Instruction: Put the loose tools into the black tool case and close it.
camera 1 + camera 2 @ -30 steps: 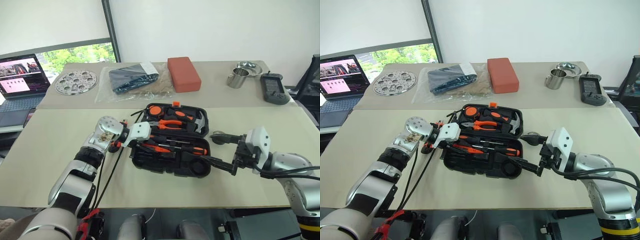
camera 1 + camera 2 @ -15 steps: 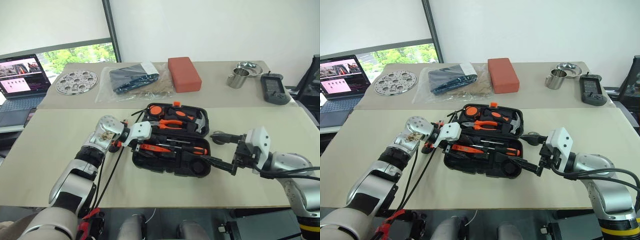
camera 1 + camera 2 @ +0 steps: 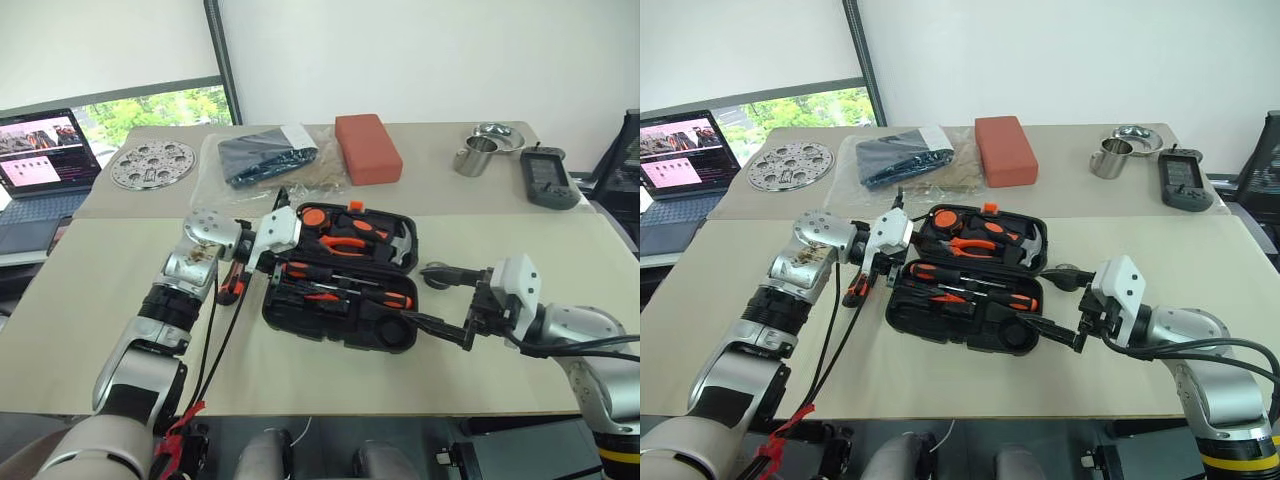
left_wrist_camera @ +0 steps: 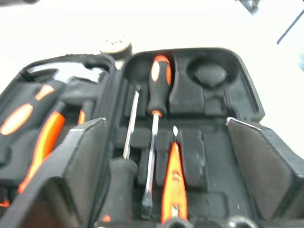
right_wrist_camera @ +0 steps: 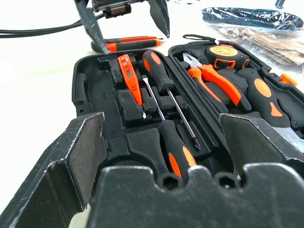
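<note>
Since a second ago our left pincer (image 3: 283, 212) has lifted off the slim all-orange screwdriver (image 5: 130, 76), now seated in the near half of the black tool case (image 3: 345, 278), fingers apart and empty. We count three screwdrivers slotted there. One utility knife (image 3: 857, 287) lies loose on the desk (image 3: 90, 290) left of the case; our right pincer (image 3: 430, 322) waits spread at the case's near right corner.

Beige table (image 3: 100, 300) bearing open black tool case (image 3: 345, 275); behind it, bagged bundle (image 3: 265, 155), red block (image 3: 367, 148), perforated disc (image 3: 152, 163), steel cup (image 3: 472, 158).
</note>
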### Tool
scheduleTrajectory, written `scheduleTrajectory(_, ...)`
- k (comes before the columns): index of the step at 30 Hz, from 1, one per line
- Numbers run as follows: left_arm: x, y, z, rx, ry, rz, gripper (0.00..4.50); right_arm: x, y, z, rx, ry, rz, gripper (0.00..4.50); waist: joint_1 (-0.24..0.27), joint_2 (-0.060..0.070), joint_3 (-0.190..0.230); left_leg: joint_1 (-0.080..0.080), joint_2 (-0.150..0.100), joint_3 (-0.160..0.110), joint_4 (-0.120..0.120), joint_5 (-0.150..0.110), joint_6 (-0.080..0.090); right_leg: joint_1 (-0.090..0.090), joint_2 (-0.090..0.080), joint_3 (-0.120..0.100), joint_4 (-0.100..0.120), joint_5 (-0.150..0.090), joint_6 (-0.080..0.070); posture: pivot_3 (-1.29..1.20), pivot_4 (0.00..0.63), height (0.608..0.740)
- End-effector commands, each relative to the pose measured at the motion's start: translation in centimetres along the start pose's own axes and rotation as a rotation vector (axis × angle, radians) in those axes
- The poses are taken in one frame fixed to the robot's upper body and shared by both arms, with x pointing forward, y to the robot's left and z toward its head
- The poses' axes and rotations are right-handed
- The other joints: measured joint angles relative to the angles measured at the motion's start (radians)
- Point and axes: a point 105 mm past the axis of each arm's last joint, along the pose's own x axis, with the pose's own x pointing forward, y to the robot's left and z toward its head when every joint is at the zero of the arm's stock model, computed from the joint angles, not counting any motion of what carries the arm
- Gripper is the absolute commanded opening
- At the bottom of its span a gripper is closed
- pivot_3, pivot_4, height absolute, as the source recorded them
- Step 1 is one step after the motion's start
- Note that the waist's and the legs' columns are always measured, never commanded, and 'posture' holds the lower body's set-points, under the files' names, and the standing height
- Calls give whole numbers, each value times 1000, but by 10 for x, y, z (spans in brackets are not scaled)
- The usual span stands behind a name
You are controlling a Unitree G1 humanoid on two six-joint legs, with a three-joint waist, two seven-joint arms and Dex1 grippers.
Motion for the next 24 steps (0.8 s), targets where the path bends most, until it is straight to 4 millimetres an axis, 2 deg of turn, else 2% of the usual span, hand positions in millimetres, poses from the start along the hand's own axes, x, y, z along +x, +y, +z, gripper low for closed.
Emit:
scheduleTrajectory(1, 1, 1, -12, -16, 3, 23, 2285, 1, 0, 8, -39, -32, 7, 4500, 1, 0, 0, 0, 0, 0, 0, 0, 0, 0, 0, 0, 0, 0, 0, 0, 150, 740)
scheduleTrajectory(7, 5, -3, -32, -63, 29, -12, 55, 1, 0, 7, -42, -31, 6, 4500, 3, 0, 0, -1, 0, 0, 0, 0, 0, 0, 0, 0, 0, 0, 0, 0, 150, 740)
scheduleTrajectory(13, 8, -8, -49, -94, 73, -42, 55, 0, 1, 6, -40, -28, 5, 4500, 2, 0, 0, -1, 0, 0, 0, 0, 0, 0, 0, 0, 0, 0, 0, 0, 150, 740)
scheduleTrajectory(22, 11, -14, -63, -124, 98, -49, 55, -2, 1, 2, -39, -6, 1, 4500, 1, 0, 0, 0, 0, 0, 0, 0, 0, 0, 0, 0, 0, 0, 0, 0, 150, 740)
scheduleTrajectory(24, 13, -14, -67, -189, 59, -22, 55, -2, 0, 2, -42, -4, 2, 4500, 1, 0, 0, 0, 0, 0, 0, 0, 0, 0, 0, 0, 0, 0, 0, 0, 150, 740)
